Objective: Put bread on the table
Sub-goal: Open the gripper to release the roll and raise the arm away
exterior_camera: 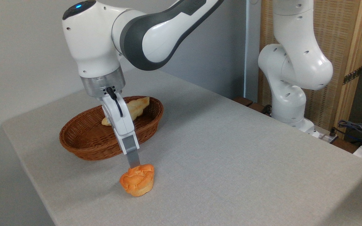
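The bread (138,181), a small orange-golden bun with a knotted top, rests slightly tilted on the light-grey table (231,157), just in front of the basket. My gripper (134,166) comes down from above, and its tip meets the top rear of the bun. I see the hand edge-on, so one finger (133,158) hides the other. The gap between them does not show, nor whether they pinch the bun.
A brown oval wicker basket (83,147) stands behind the bun on the left, holding a pale braided loaf (137,106). The table's left edge is some way to the left of the bun. The arm's white base (289,103) rises at the far right, with cables (360,128) beside it.
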You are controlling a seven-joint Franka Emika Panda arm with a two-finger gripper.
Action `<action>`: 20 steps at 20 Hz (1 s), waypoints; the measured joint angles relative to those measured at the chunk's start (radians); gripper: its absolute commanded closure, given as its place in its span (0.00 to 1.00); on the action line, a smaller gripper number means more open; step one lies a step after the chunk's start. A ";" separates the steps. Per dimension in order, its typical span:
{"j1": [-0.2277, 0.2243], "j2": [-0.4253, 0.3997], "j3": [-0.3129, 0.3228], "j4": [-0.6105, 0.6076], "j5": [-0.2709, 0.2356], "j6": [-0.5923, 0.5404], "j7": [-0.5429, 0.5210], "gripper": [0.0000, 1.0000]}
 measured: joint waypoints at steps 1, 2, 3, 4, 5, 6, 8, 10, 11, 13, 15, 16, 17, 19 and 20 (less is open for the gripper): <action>0.001 -0.007 0.002 0.009 -0.003 -0.001 -0.004 0.00; 0.003 -0.018 0.005 0.021 -0.015 -0.011 -0.014 0.00; 0.007 -0.028 0.006 0.030 -0.026 -0.023 -0.023 0.00; 0.019 -0.047 0.006 0.051 -0.050 -0.058 -0.047 0.00; 0.038 -0.069 0.001 0.074 -0.073 -0.101 -0.067 0.00; 0.053 -0.082 -0.007 0.089 -0.084 -0.130 -0.080 0.00; 0.094 -0.121 -0.037 0.138 -0.097 -0.235 -0.129 0.00; 0.108 -0.139 -0.047 0.171 -0.098 -0.302 -0.159 0.00; 0.112 -0.145 -0.048 0.189 -0.098 -0.326 -0.167 0.00; 0.117 -0.145 -0.041 0.204 -0.098 -0.337 -0.171 0.00; 0.124 -0.141 -0.033 0.206 -0.098 -0.337 -0.170 0.00; 0.126 -0.138 -0.030 0.206 -0.098 -0.337 -0.169 0.00; 0.127 -0.136 -0.029 0.206 -0.098 -0.336 -0.169 0.00; 0.127 -0.132 -0.028 0.207 -0.098 -0.332 -0.169 0.00; 0.127 -0.130 -0.029 0.208 -0.098 -0.326 -0.169 0.00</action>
